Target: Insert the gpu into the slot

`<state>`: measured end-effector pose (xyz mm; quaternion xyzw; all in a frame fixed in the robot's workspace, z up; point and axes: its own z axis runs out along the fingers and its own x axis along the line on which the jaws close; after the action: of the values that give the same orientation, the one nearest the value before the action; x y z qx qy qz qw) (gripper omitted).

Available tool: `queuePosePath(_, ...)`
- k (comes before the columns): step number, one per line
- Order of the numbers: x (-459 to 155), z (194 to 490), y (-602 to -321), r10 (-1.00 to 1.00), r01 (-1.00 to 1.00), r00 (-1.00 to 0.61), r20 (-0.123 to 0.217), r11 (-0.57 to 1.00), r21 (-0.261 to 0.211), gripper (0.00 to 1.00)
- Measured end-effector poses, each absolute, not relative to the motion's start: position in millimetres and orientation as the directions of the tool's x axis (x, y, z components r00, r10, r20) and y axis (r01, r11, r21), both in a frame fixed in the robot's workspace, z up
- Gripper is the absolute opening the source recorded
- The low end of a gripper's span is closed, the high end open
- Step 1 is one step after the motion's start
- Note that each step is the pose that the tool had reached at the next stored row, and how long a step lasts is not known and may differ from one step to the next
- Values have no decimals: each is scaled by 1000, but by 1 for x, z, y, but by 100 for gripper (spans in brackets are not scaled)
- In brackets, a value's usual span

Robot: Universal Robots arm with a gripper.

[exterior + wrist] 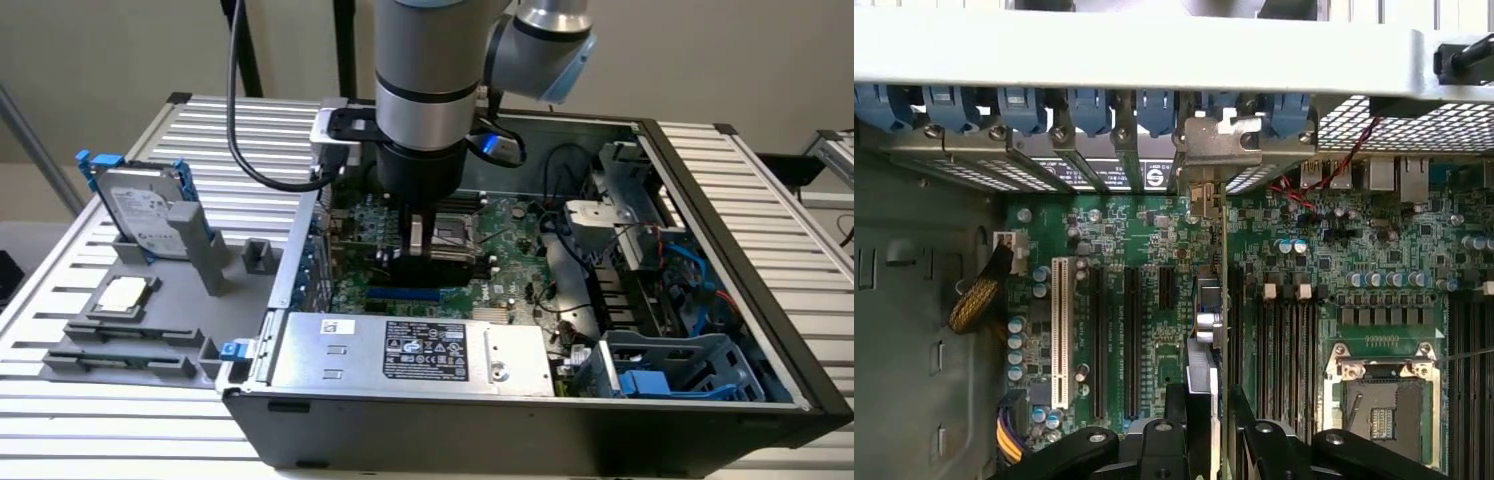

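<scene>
Presently held: gpu [1210, 330], clamped edge-on in gripper [1212, 425]
Slot [407, 296]: just beneath gpu, long axes apparently parallel

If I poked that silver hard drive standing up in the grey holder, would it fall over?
Probably not easily: the hard drive stands on edge, its lower end tucked in the grey holder, which should brace it. Its metal-looking case suggests it's stiff and rather heavy for its size. Being tall and thin, it might tip once lifted out.
</scene>
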<state>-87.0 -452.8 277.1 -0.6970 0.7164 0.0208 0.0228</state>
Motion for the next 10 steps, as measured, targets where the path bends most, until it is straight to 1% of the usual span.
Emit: queuePosePath(10, -89, 273, -453, -998, -999, -33, -62, 33, -2, 26)
